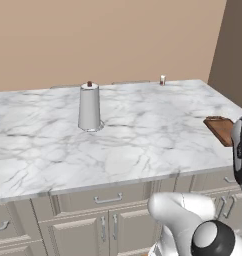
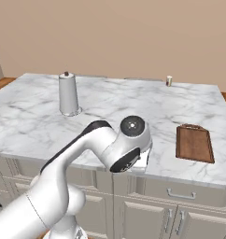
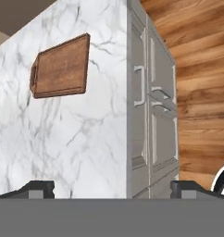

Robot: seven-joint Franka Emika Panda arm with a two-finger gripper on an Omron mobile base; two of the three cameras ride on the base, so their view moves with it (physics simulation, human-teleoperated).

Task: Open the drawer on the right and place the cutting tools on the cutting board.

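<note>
Both tool (image 3: 112, 190) fingertips spread near counter (image 3: 86, 152) edge.

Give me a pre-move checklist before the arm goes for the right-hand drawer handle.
1. Drawer on the right shut, nothing pulled out: ok.
2. Its silver bar handle free, nothing in front of it: ok.
3. Gripper open and empty, fingertips wide apart: ok.
4. Gripper at the handle: not ok, it is above the counter edge, away from it.
5. Cutting board flat on the marble countertop, top bare: ok.
6. Cutting tools inside the drawer: cannot tell, drawer is closed.
</note>
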